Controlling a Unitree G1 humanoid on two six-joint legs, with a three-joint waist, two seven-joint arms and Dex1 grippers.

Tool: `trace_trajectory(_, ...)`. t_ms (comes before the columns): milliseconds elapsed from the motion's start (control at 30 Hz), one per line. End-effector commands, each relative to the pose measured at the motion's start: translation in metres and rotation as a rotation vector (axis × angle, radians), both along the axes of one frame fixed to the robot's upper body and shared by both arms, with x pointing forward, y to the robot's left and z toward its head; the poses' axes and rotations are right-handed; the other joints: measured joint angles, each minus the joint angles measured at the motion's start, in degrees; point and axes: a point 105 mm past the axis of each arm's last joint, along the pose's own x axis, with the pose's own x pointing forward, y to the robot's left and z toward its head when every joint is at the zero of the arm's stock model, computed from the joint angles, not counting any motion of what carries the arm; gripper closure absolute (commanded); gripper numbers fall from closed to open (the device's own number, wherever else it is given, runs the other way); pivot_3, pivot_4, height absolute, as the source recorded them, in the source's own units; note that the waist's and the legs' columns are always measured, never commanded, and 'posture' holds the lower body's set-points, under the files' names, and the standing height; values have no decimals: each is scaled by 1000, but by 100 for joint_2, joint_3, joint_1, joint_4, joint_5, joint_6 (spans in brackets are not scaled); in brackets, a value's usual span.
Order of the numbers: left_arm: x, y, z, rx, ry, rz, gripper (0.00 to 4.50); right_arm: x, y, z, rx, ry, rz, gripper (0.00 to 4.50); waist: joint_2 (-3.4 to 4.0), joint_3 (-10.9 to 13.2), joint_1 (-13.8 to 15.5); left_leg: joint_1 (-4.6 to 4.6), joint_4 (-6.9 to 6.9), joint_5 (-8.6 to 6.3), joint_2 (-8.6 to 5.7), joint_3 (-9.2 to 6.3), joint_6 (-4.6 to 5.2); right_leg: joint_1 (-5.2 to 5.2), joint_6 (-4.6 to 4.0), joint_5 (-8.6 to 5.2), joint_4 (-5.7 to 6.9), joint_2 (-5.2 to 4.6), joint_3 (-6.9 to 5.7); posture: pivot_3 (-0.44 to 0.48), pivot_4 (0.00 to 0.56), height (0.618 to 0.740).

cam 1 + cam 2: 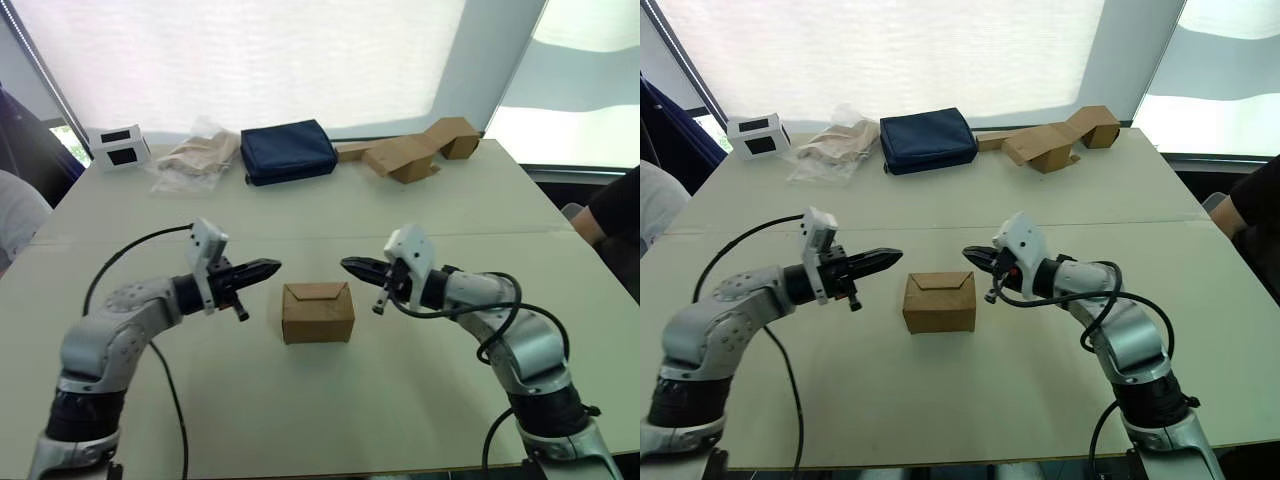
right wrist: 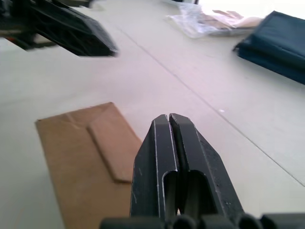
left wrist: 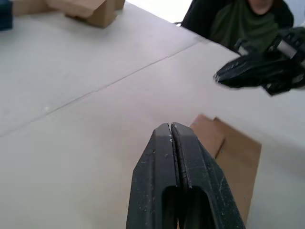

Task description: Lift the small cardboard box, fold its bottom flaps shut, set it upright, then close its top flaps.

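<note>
The small cardboard box (image 1: 318, 312) sits on the worktop (image 1: 330, 400) between the two arms, with the left tool (image 1: 270, 268) hovering at its 10 o'clock and the right tool (image 1: 350, 265) at its 2 o'clock, each with its fingers pressed together and neither touching it. It looks light, hollow and easily dented. Its top flaps (image 2: 108, 145) appear folded down, so a gentle squeeze across the two short end walls seems the safest hold.

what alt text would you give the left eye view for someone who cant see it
A small cardboard box sits closed on a table between the left gripper and right gripper, both shut and apart from it. Along the far edge lie a navy pouch and bent cardboard pieces.
</note>
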Motion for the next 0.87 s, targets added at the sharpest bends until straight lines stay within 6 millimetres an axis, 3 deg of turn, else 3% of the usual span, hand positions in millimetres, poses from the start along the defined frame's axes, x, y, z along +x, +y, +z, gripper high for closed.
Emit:
trace_trajectory(33, -16, 12, -11, 46, 43, -15, 4487, -9, -21, 14, 107, 34, -30, 4500, -1, 0, 7, 0, 0, 0, 0, 0, 0, -1, 0, 0, 0, 0, 0, 0, 150, 740)
trace_trajectory(167, -36, 37, -43, 157, 141, 10, 4487, -31, -59, -26, -11, 186, -82, 4500, 0, 0, 58, 0, -4, -1, -1, -6, 1, 9, -2, -1, -12, -8, -1, 0, 150, 740)
trace_trajectory(333, -55, 39, -54, 190, 201, -65, 4487, -60, -73, -56, -55, 371, -36, 4500, 1, 0, 27, 6, -1, -1, -2, 2, 2, 19, -2, -1, -16, -11, 2, 0, 150, 740)
trace_trajectory(500, -60, 42, -55, 164, 262, -75, 4487, -67, -80, -66, -63, 433, -29, 4500, 1, 0, 2, 19, -3, -2, 5, 0, 4, 31, -3, -1, -18, 3, 1, 0, 150, 740)
trace_trajectory(867, -55, 43, -60, 115, 283, -32, 4487, -58, -79, -75, -54, 430, -43, 4500, 0, 0, 27, 18, -3, -2, 3, 0, 4, 31, -2, -1, -18, 3, 1, 0, 150, 740)
